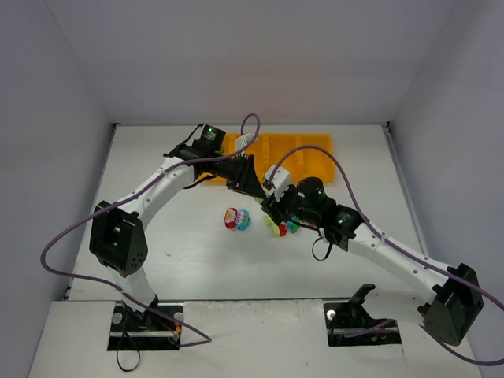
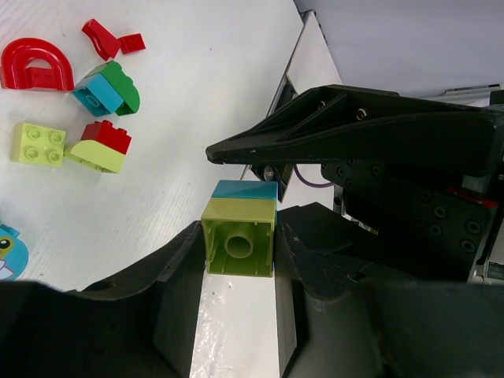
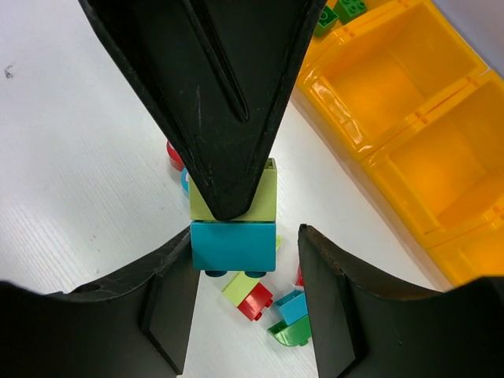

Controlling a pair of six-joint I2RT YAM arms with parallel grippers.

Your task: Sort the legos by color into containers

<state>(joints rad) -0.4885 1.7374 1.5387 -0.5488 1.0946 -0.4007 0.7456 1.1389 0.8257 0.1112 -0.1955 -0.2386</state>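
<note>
Left fingers clamp the lime brick, right fingers straddle the teal brick stuck to it, gap on one side, stack aloft by the near edge of the tray; looks like the splitting step, next: right pinches, pulls straight apart.

no legible text or labels.

I see a white bench boxed in by pale grey walls, one small dark speck on it.
</note>
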